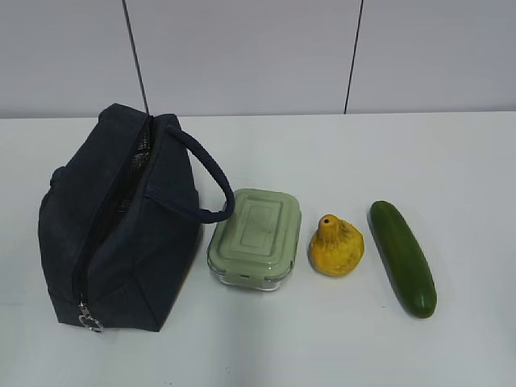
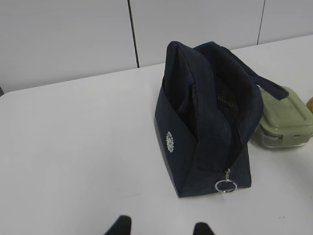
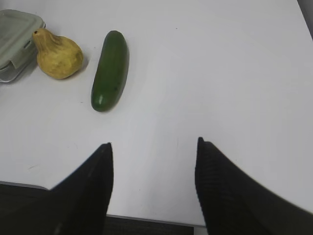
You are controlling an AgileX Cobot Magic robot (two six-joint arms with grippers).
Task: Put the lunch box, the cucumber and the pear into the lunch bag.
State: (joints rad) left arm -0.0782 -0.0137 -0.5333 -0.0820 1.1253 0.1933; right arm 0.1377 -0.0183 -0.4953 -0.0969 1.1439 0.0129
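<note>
The navy lunch bag (image 1: 121, 230) stands at the left with its zipper open, its ring pull (image 1: 89, 322) at the near end and its loop handle (image 1: 205, 173) hanging right. The lunch box (image 1: 255, 238) with a sage-green lid sits beside it, then the yellow pear (image 1: 336, 247) and the dark green cucumber (image 1: 402, 257). No gripper shows in the exterior view. My left gripper (image 2: 161, 227) is open and empty over bare table, in front of the bag (image 2: 210, 117). My right gripper (image 3: 152, 144) is open and empty near the table's front edge, to the near right of the cucumber (image 3: 110, 69) and pear (image 3: 57, 55).
The white table (image 1: 451, 161) runs back to a grey panelled wall (image 1: 242, 56). Bare table lies right of the cucumber and left of the bag (image 2: 73, 147). The table's front edge (image 3: 146, 219) shows under my right gripper. The lunch box corner (image 3: 14, 44) shows at the far left.
</note>
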